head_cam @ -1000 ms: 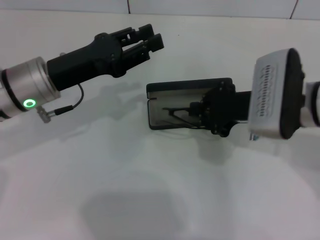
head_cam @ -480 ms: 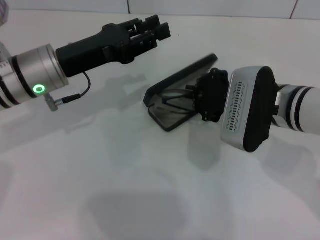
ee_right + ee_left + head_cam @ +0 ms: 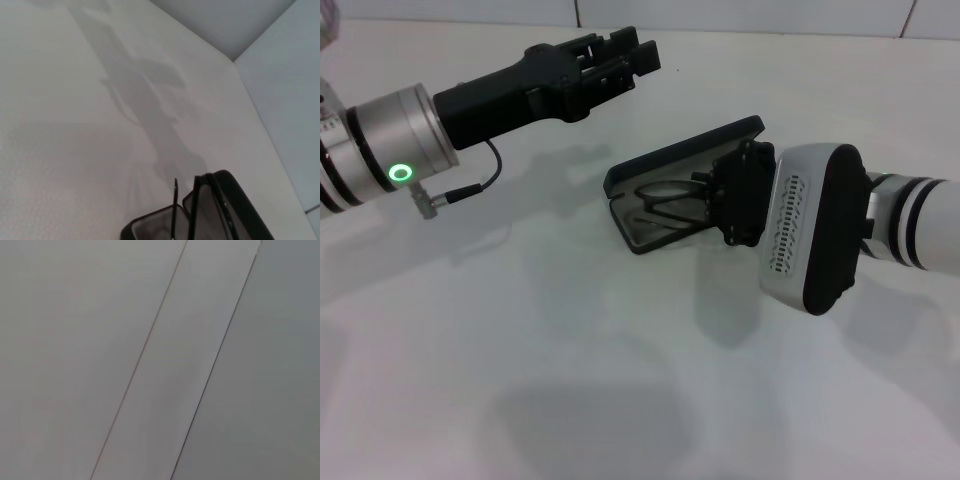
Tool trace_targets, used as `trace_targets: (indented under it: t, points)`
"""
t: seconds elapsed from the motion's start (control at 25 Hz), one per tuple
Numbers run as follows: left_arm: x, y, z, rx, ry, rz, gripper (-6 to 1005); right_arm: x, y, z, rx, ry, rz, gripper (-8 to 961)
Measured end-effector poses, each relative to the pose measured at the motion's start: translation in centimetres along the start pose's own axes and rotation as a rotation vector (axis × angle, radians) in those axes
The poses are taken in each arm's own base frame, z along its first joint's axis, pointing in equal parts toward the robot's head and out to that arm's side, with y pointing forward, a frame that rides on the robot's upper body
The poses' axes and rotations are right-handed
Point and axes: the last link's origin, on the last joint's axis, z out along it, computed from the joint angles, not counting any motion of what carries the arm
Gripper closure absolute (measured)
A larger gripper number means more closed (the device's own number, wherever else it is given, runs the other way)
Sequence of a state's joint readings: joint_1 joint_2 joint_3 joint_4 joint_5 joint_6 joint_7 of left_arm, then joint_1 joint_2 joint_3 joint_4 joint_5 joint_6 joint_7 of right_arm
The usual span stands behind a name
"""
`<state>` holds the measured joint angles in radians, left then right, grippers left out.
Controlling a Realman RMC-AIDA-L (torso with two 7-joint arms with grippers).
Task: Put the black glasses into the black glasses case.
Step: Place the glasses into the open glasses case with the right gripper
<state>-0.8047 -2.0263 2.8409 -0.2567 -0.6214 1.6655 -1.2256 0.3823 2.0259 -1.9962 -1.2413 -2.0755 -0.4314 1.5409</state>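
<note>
Our right gripper (image 3: 720,195) at the black glasses case (image 3: 665,165) mid-table, finger state untellable, black glasses (image 3: 665,195) at its fingertips, left gripper (image 3: 625,58) spread near far edge, left wrist view shows only wall, no legible writing.

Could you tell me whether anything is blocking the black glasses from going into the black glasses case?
Nothing visible does. The right gripper is at the black glasses and the open black glasses case, its finger state untellable. The left gripper hovers apart, behind it.

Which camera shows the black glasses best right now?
The head view: the black glasses show by the right hand, at the open black glasses case. The right wrist view catches only a thin piece of frame; the left wrist view shows none.
</note>
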Motion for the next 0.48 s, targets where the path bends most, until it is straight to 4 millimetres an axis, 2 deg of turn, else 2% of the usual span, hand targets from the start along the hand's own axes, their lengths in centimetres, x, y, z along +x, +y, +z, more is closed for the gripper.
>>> trace_targets:
  t: [0.48]
  points:
    - [-0.49, 0.02, -0.52, 0.012, -0.006, -0.009, 538, -0.19, 0.22, -0.74, 0.062, -0.003, -0.116, 834]
